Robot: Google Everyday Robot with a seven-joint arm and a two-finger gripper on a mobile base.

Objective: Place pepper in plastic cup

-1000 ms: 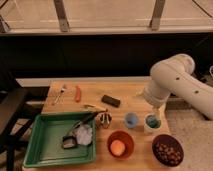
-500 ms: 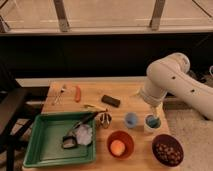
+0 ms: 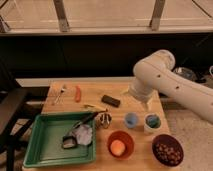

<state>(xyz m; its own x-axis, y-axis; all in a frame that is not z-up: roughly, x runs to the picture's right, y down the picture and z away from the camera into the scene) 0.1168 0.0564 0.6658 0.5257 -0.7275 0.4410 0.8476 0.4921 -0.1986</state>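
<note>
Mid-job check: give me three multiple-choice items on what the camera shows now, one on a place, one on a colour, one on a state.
1. Where does the pepper lie?
A) in the green tray
B) on the table beside the fork
C) in the orange bowl

2. What colour is the plastic cup?
A) light blue
B) black
C) green

3. How does the task stand?
A) pepper in the cup
B) pepper held in the air
C) pepper not yet picked up

Key:
1 B: it rests on the wood just right of the fork.
2 A: it is pale blue, next to the white cup.
3 C: the gripper hangs near the plastic cup, well away from the pepper.
</note>
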